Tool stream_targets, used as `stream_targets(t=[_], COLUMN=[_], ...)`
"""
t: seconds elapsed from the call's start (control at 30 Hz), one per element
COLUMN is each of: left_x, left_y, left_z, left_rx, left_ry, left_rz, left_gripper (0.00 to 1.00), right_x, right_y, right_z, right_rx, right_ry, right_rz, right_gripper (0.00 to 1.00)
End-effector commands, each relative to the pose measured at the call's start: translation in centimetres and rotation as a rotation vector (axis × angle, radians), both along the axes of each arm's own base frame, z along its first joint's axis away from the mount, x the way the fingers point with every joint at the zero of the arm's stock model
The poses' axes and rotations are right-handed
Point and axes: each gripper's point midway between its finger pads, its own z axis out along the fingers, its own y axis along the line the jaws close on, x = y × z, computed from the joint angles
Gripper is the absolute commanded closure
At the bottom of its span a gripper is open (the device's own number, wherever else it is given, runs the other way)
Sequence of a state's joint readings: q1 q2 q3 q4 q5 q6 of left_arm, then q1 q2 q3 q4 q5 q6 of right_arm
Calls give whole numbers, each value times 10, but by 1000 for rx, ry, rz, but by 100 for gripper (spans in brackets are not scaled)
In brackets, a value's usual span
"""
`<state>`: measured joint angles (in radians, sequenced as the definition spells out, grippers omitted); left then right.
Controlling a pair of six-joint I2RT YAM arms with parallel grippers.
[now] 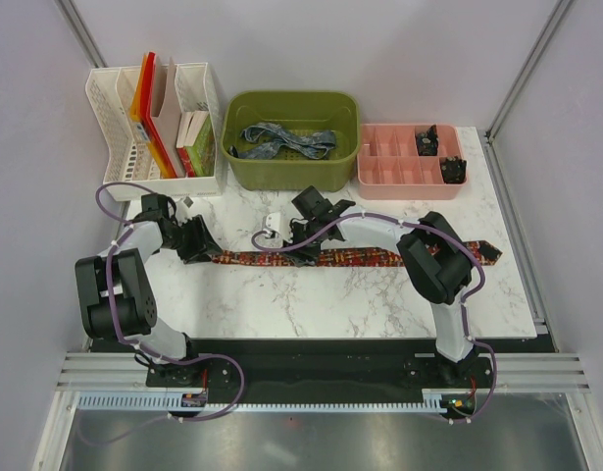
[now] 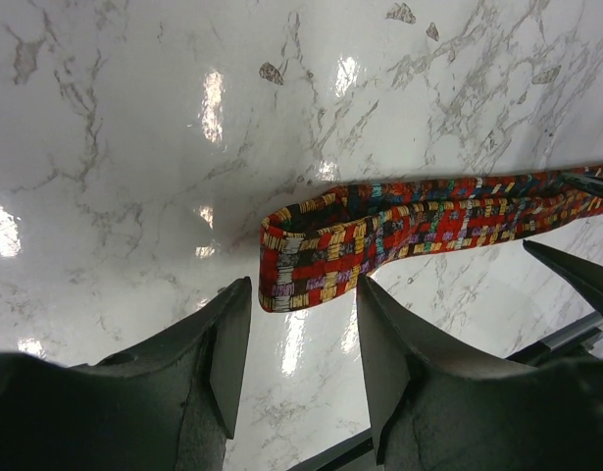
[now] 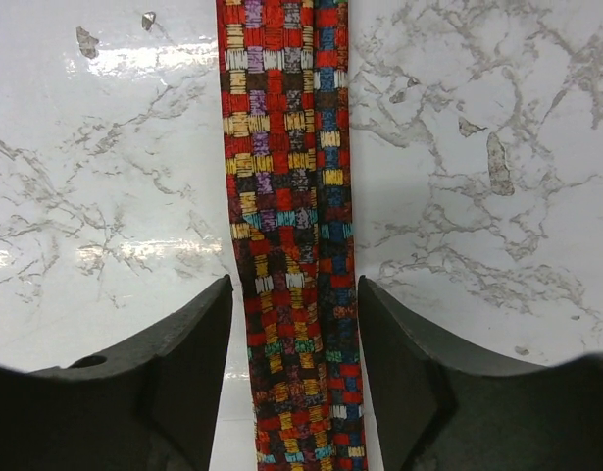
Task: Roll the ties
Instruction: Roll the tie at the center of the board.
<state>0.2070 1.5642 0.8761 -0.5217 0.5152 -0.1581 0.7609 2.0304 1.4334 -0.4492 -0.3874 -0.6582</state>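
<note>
Left wrist view: left hand (image 2: pixel 303 294) spread apart, empty; folded end of red tie (image 2: pixel 428 221) lies on worktop (image 2: pixel 134 147) just ahead. Further along, right hand (image 3: pixel 294 294) parted too, straddling doubled tie, gripping nothing. Risk: pinch catches one layer only, layers slip, roll starts crooked.

Two tabletop robot arms pair bulky matte-black joint housings (image 1: pixel 115 289) with smooth white link tubes (image 1: pixel 375 228). Thin purple cables (image 1: pixel 98 201) loop loosely along each arm down to black base blocks (image 1: pixel 174 373). Wrist views show broad, wedge-shaped black plastic fingers (image 2: pixel 223 363) tapering to blunt tips.
</note>
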Motion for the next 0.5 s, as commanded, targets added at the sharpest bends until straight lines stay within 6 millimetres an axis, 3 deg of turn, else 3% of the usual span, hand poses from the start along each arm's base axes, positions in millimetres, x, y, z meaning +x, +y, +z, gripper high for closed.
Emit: stream_targets(t=[0.0, 0.17, 0.47], left_x=[13, 12, 10], left_y=[4, 6, 6], left_z=[10, 9, 8], left_rx=[10, -11, -8], left_ry=[-52, -34, -32], left_rz=[-19, 16, 17], left_gripper=[46, 46, 47], right_x=[7, 7, 4], right_y=[17, 24, 21], right_z=[18, 8, -16], right_rx=[67, 60, 20], right_ry=[-33, -33, -22], right_rz=[50, 85, 128], right_gripper=[36, 35, 52])
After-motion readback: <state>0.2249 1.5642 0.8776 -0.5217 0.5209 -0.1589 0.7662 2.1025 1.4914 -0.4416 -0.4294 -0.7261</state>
